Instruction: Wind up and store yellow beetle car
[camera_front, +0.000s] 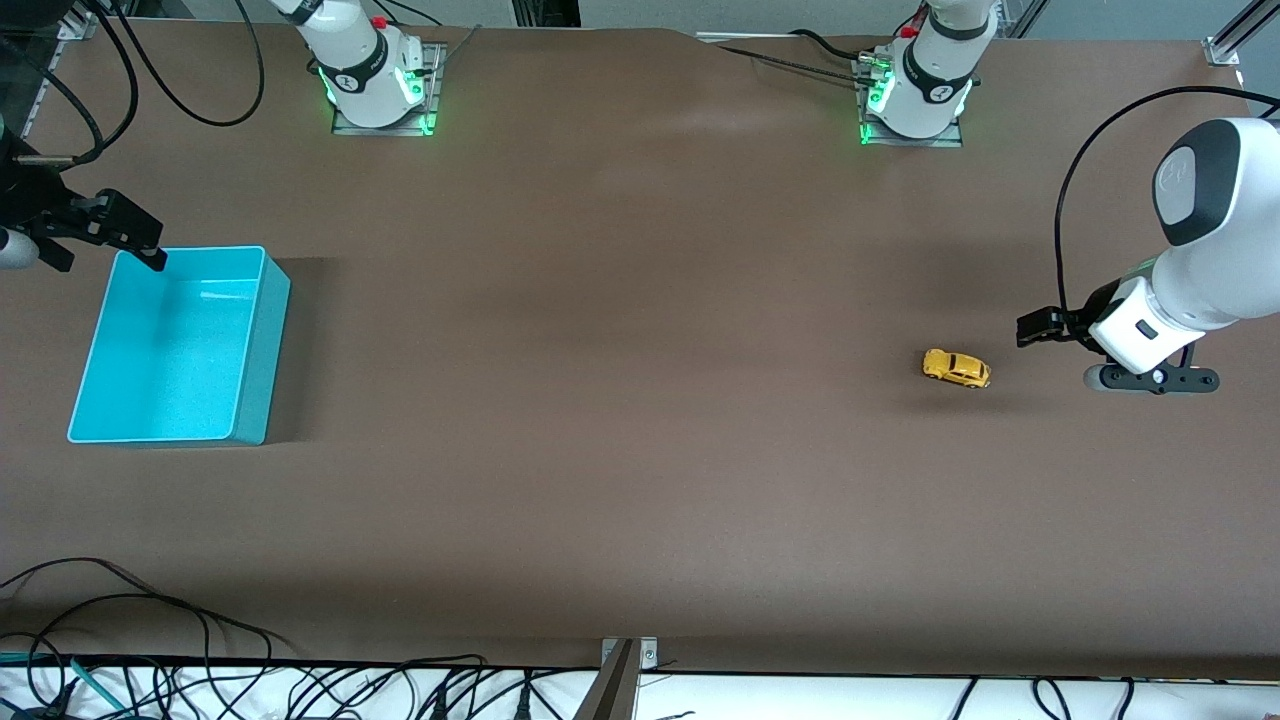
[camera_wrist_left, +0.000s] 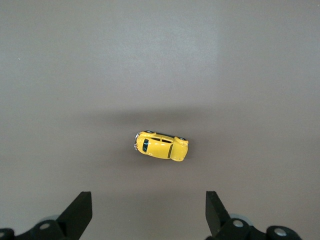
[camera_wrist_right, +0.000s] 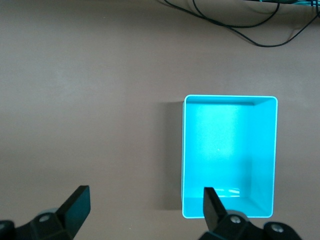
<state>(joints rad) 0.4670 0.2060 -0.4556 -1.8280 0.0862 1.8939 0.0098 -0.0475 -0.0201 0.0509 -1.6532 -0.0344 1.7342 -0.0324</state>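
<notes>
The left gripper (camera_wrist_left: 148, 212) hangs with its fingers spread wide and empty, over bare table just beside the yellow beetle car (camera_front: 956, 368); the right gripper (camera_wrist_right: 145, 212) waits, likewise spread and empty, above the turquoise bin (camera_front: 250, 380) at the right arm's end of the table. The likely trouble is a pinch off-centre; the car is tiny, rounded and on wheels, so it could roll or squirt out from the fingers. It stands upright on its black wheels, glossy yellow with dark windows, well apart from the bin.
</notes>
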